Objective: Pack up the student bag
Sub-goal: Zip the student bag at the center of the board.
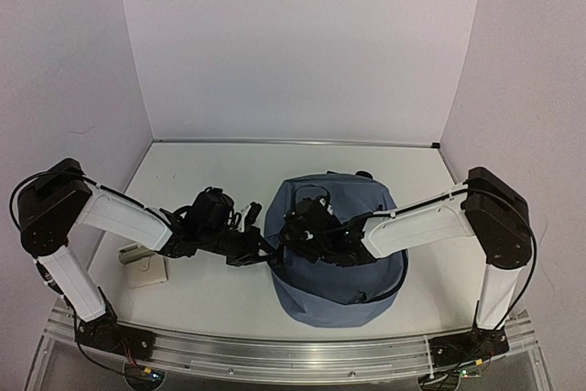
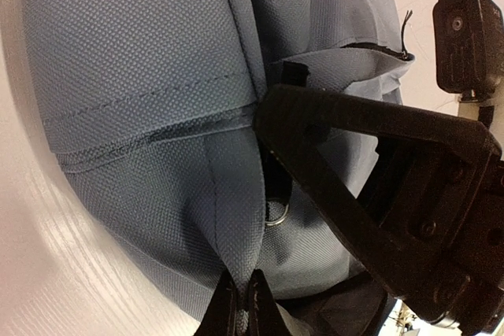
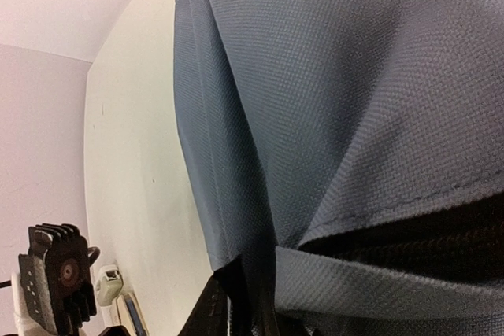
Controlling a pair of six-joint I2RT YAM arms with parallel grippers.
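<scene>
On the bench (image 1: 211,180), right of centre, the student bag (image 1: 343,272) lies slumped. The left end effector (image 2: 246,308) pinches a raised fold of its fabric. The right end effector (image 1: 293,235) sits over the bag; its tips are cut off and buried in cloth, so I cannot tell its grip.

The left arm (image 1: 119,217) and the right arm (image 1: 426,224) each have smooth white link covers between boxy black joint housings. Thin black cables loop at the shoulders. The right gripper (image 2: 273,106) is matte black and angular, with small recessed screws.
</scene>
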